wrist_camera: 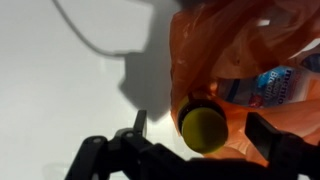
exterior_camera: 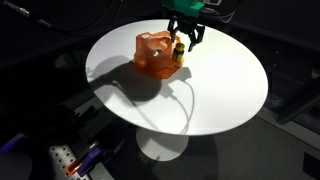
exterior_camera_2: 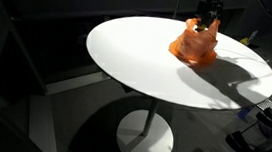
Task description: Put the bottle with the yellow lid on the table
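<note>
A small dark bottle with a yellow lid [wrist_camera: 204, 130] stands upright at the mouth of an orange plastic bag [wrist_camera: 225, 45] on the round white table [wrist_camera: 60, 80]. In an exterior view the bottle [exterior_camera: 178, 52] is at the bag's [exterior_camera: 153, 52] right side. My gripper [wrist_camera: 205, 138] is right above it, and its two black fingers straddle the lid with a gap on each side, so it is open. It hangs over the bag in both exterior views [exterior_camera: 186, 42] [exterior_camera_2: 208, 19]. In that second one the bag [exterior_camera_2: 193, 43] hides the bottle.
Something with a blue printed label [wrist_camera: 278, 85] lies inside the bag. The table [exterior_camera: 220, 95] [exterior_camera_2: 138, 56] stands on one pedestal with dark floor all round its edge. Cluttered gear [exterior_camera: 75, 160] sits low beside the table.
</note>
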Robot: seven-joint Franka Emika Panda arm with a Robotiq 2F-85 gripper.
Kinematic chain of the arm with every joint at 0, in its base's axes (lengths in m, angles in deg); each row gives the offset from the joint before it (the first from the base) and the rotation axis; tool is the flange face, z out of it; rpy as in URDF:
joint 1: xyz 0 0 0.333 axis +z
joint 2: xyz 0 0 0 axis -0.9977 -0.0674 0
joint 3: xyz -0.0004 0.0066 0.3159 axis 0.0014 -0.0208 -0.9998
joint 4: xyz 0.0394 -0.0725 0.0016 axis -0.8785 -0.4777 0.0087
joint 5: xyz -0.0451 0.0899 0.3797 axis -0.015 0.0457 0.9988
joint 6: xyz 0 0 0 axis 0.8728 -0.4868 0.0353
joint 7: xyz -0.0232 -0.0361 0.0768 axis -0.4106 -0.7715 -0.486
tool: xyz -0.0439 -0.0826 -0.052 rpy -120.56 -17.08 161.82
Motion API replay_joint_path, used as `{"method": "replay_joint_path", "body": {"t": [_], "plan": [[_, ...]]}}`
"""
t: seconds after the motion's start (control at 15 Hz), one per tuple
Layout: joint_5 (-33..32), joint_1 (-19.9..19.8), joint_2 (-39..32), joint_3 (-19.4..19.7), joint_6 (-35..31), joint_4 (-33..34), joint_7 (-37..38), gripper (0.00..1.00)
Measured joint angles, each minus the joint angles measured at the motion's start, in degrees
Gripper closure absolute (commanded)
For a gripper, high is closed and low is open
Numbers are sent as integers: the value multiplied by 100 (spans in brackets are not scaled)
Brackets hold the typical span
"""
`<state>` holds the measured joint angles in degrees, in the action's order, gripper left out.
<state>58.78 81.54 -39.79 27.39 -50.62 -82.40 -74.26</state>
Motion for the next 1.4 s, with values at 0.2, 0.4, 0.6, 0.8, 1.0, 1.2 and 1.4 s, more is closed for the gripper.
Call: {"method": "replay_joint_path", "body": {"t": [0.2,0.4,0.6,0.8,1.0,1.2,1.4], "plan": [[-75,33,-195,-22,135,285,-36,34],[-121,64,-329,-27,251,486,-39,60],[-121,68,-406,-36,408,645,-38,80],[-38,56,-385,-38,810,821,-12,80],[85,1,-185,-38,1478,945,81,80],[95,-101,115,28,1836,947,398,80],[96,-263,336,171,1815,925,683,80]]}}
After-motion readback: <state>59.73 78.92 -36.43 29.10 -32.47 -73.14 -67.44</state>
